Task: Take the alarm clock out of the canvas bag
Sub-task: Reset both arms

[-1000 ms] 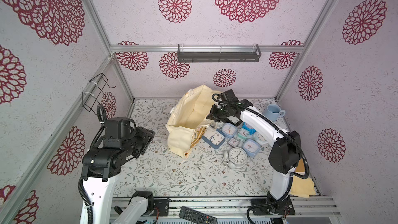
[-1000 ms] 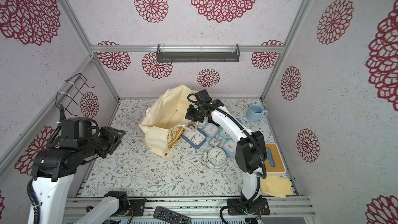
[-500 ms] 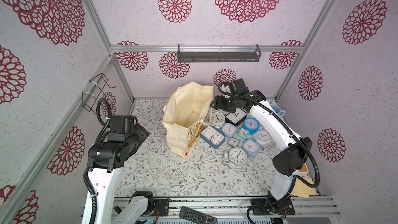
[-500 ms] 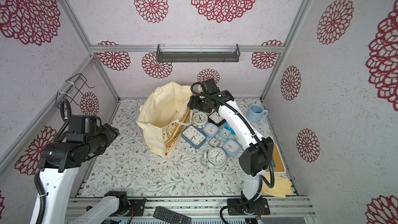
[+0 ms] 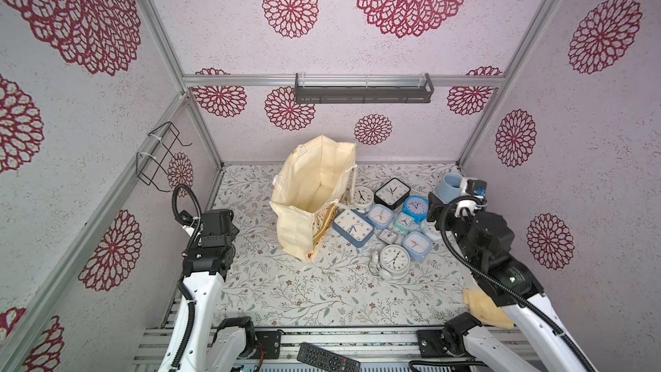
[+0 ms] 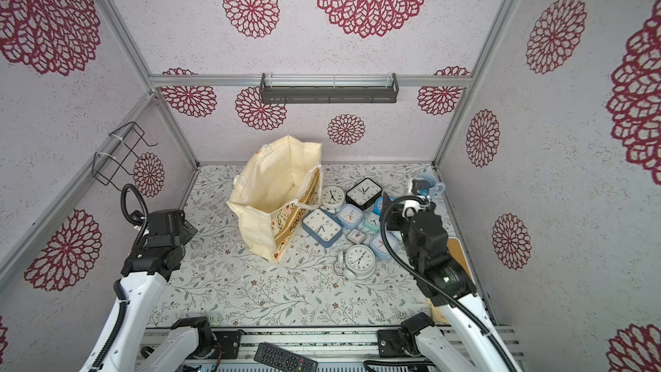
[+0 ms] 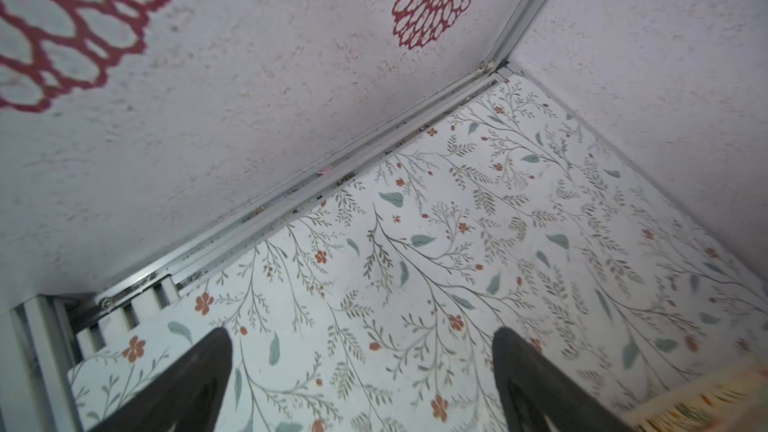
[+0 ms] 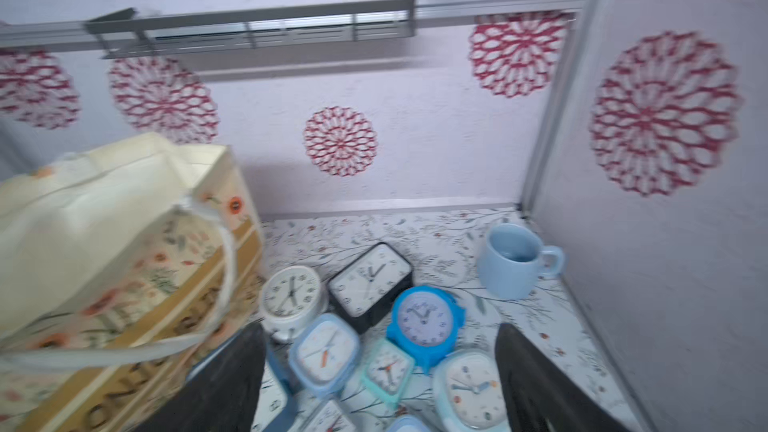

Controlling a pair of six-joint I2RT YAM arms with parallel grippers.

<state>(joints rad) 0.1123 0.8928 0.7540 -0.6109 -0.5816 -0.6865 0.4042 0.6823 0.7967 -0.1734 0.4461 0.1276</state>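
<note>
The cream canvas bag [image 5: 314, 187] [image 6: 272, 187] stands upright and open at the back middle, its tan lettered band facing the clocks. No alarm clock shows inside it. Several alarm clocks lie on the table beside it, among them a white round one [image 5: 361, 196] [image 8: 291, 297], a black square one [image 5: 392, 192] and a blue round one [image 8: 426, 320]. My right gripper [image 8: 380, 326] [image 5: 434, 211] hangs open and holds nothing, above the right side of the clock pile. Far left of the bag, my left gripper [image 7: 362, 332] is open over bare table.
A light blue mug [image 5: 451, 187] [image 8: 513, 261] stands in the back right corner. A yellow cloth [image 5: 483, 307] lies at the front right. A black remote [image 5: 327, 356] rests on the front rail. A grey shelf [image 5: 361, 89] and a wire rack [image 5: 161, 159] hang on the walls.
My right gripper has opened and drawn back from the bag's mouth up and to the right. The left gripper has opened and pulled back to the left. The bag now stands straighter.
</note>
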